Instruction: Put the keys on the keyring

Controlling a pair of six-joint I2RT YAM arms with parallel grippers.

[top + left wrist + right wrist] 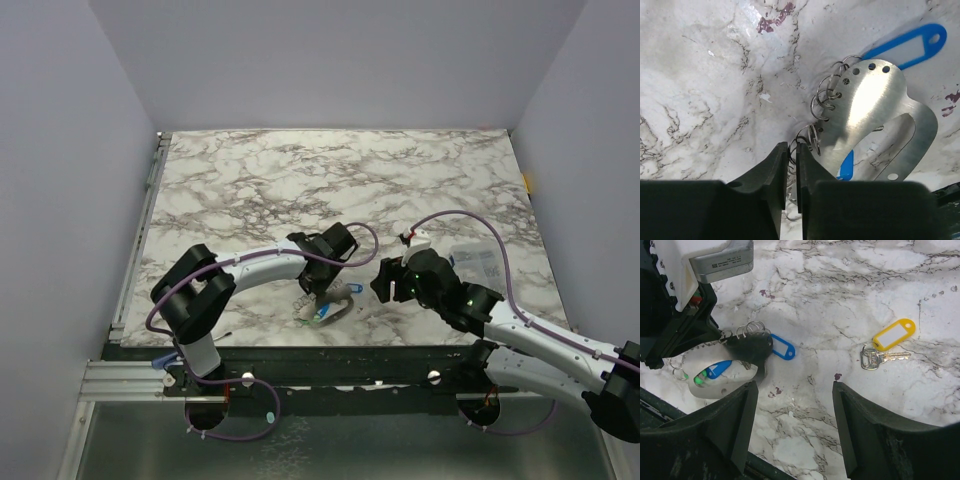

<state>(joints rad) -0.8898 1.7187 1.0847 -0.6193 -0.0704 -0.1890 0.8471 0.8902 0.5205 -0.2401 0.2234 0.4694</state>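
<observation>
Since the keyring (810, 136) is only a thin loop of sprung wire, I'd judge it near weightless, stiff and slick, prone to twist or pop out of a pinch. It hangs at the edge of a flat metal plate (875, 95) near the front of the table (300, 180), one of several small rings hooked along that edge. Left hand (791, 150) is nearly closed, fingers either side of the ring with a slit between; can't tell if it's clamped. Best hold is probably square across the wire. Yellow-tagged key (879, 358) lies flat on bare table, well apart from the plate. Blue tag (910, 42) pokes out from behind the plate; second blue tag (845, 167) shows at its cut-out. Keys are thin and flat, hard to lift, so take the plastic tag. Right hand (794, 387) is open and empty above the table. Surface is hard, glossy marble-pattern; parts will likely skate. Plain pale walls (330, 60) on three sides.
</observation>
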